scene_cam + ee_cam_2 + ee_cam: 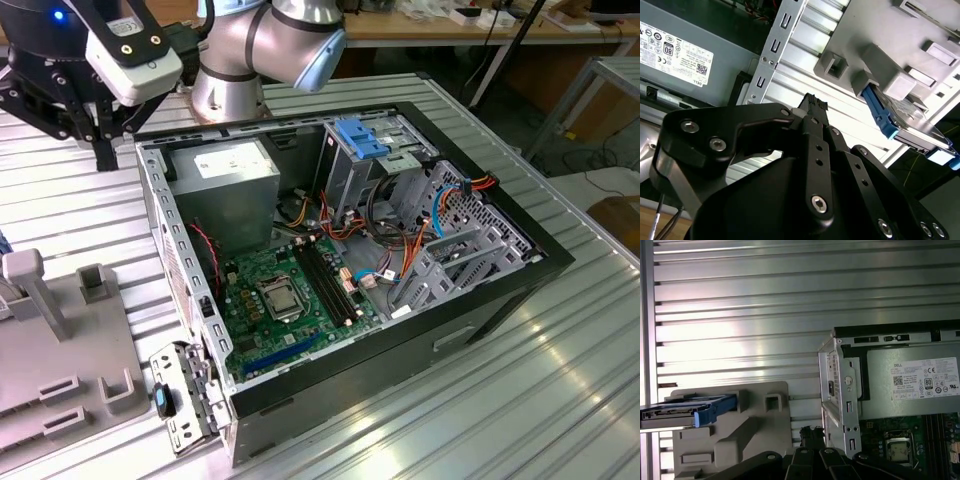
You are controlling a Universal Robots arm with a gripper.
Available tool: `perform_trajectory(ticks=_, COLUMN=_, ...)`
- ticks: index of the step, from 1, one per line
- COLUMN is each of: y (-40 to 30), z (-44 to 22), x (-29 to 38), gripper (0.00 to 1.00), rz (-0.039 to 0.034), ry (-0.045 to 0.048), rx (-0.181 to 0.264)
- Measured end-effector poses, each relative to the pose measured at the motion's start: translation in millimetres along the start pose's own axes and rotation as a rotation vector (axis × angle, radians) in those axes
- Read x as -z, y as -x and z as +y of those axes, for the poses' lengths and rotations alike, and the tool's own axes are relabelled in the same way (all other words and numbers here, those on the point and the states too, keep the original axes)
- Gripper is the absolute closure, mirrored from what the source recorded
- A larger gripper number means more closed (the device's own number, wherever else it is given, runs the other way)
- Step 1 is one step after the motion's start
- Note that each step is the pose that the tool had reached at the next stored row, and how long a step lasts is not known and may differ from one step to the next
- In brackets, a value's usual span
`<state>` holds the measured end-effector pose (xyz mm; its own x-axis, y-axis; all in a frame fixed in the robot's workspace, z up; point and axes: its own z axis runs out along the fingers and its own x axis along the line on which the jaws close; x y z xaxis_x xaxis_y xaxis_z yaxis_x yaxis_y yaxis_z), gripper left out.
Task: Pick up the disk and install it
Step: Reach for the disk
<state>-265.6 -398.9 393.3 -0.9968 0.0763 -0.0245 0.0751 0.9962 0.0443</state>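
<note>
Resting in grey fixture [765, 440], disk [682, 412] apart from closed, empty jaws

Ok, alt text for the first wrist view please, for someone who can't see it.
The disk, edged in blue rails, sits in a grey holder on the ribbed metal table, untouched by the black gripper. Next to the holder is the open computer case, showing its power supply and motherboard.
</note>
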Motion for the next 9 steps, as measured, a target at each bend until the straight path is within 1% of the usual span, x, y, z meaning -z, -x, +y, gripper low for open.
perform_trajectory(ticks=9, y=-9.1, z=-0.7, x=0.2, gripper=0.89, rz=0.0, ry=0.0, rx=0.0)
